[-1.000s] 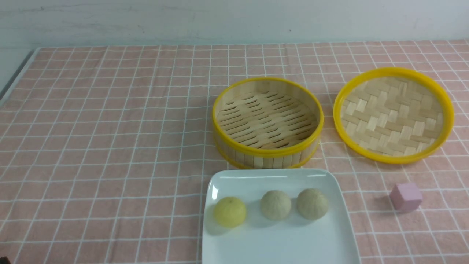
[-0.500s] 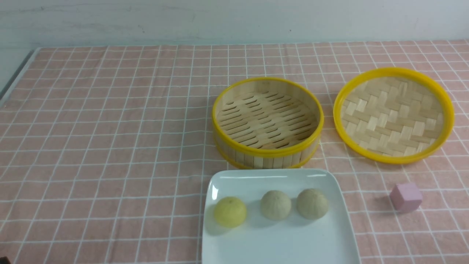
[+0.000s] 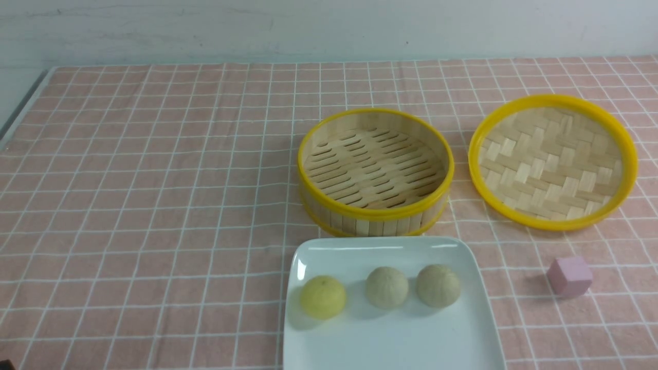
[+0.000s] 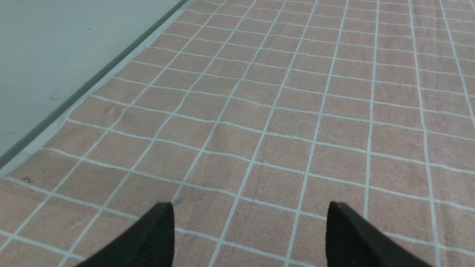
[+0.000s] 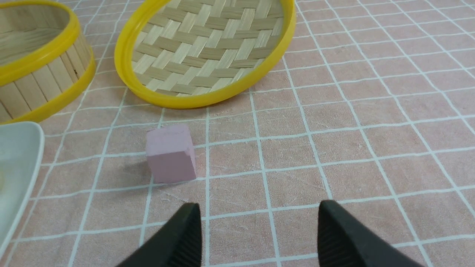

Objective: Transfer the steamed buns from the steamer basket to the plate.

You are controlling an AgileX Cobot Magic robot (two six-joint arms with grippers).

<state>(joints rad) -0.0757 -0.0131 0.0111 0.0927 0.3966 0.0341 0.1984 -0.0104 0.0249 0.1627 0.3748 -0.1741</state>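
You have all three steamed buns (image 3: pixel 387 287) on the plate (image 3: pixel 390 341), in the lower centre of the front view. The yellow bun (image 3: pixel 323 296) is at the left end of the row and the two pale buns (image 3: pixel 438 285) are to its right, each a little apart from the next. The steamer basket (image 3: pixel 375 215), just above the plate in the frame, shows only its slatted floor, so I judge there is nothing more to carry.

Your left fingers (image 4: pixel 156 237) stand wide apart over the bare counter (image 3: pixel 154 205) and hold nothing. No task thing shows in the left wrist view. Your right fingers (image 5: pixel 178 237) are also wide and empty. The pink cube (image 5: pixel 170 154) lies just ahead of them, and a corner of the plate shows in the right wrist view. So the right arm is the nearer one, if a bun needs correction.
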